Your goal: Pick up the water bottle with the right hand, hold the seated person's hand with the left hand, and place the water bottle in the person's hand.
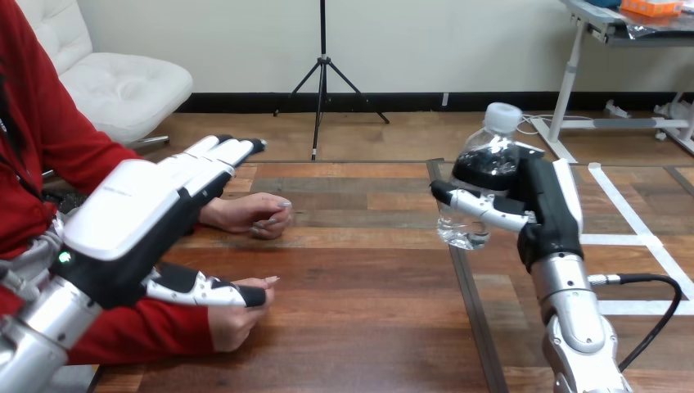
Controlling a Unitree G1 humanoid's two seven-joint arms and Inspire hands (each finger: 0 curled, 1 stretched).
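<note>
In the head view much is covered. The robot's left hand [131,213], black with a white shell on its back, lies in front of the person's red-sleeved forearm and hides most of it. The sleeve runs off the view's left edge. Its fingers [221,155] are stretched out straight toward the far side of the table, holding nothing. Its thumb [205,291] reaches toward the view's right across the person's nearer hand [233,321]. We cannot tell whether the thumb touches that hand or merely passes over it. The person's farther hand [250,214] rests on the brown wooden plank table [360,270] with its fingers curled, just beside the left hand's fingers and partly behind them.

At the view's right, the robot's right hand [550,205] has its fingers and thumb wrapped round the clear plastic water bottle [488,147]. The thumb crosses the bottle's front and hides part of its middle. The black palm shows darkly through the plastic. The bottle's base sits over the table's dark seam [468,311], and it hangs clear above the wood.

The bottle stands nearly upright, its long axis close to vertical. Its white cap [502,115] points up and leans a little toward the view's right. It is well apart from both of the person's hands.
</note>
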